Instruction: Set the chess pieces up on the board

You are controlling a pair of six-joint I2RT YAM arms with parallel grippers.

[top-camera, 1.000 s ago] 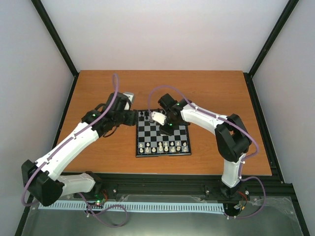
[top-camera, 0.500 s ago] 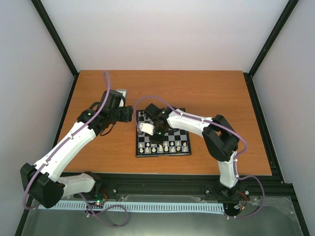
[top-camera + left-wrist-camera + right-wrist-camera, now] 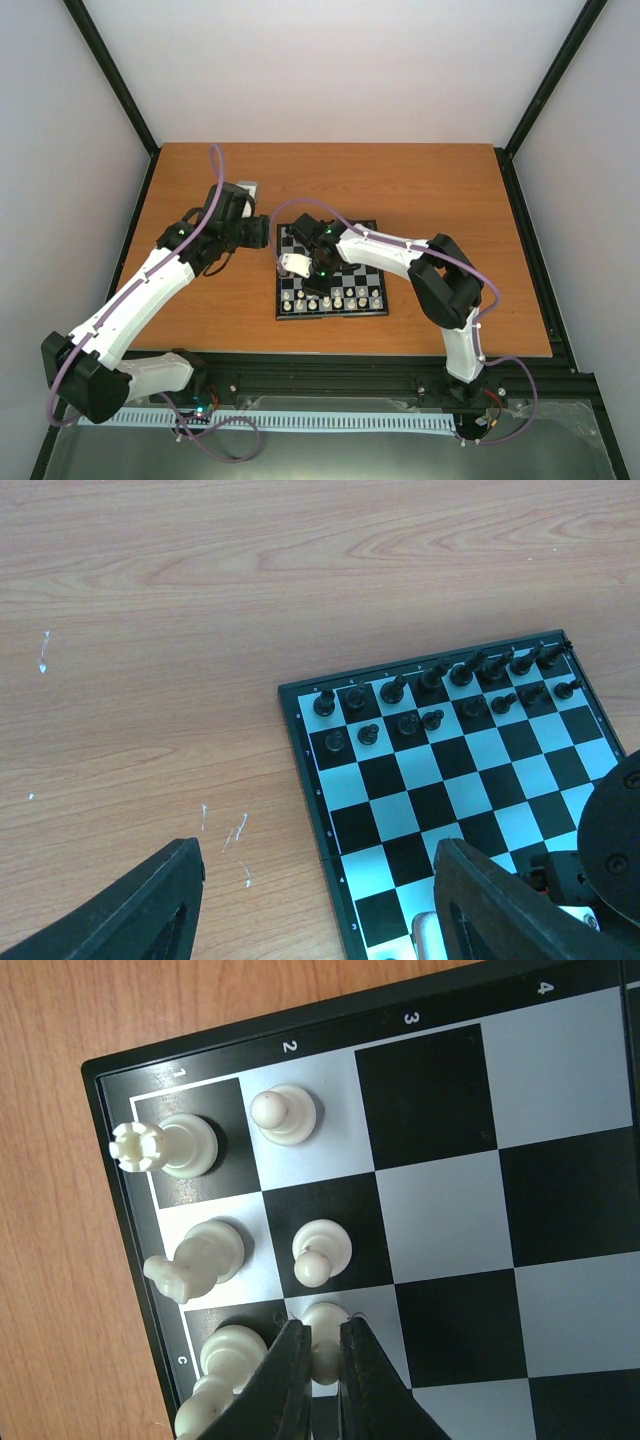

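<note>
The right hand (image 3: pixel 318 1348) pinches a white pawn (image 3: pixel 322 1322) onto the board's (image 3: pixel 440 1090) second row, likely placing it, so a gentle release and straight lift come next, while the left hand (image 3: pixel 318 905) hangs wide and empty.

A brown wooden table (image 3: pixel 420 190) sits inside plain white walls (image 3: pixel 330 70) edged by black frame bars (image 3: pixel 115 75).

Right hand (image 3: pixel 318 1340) from the board's (image 3: pixel 440 1210) middle to its near-left corner.

Robot lab, white-walled enclosure (image 3: pixel 350 70) (black frame (image 3: pixel 112 75))
</note>
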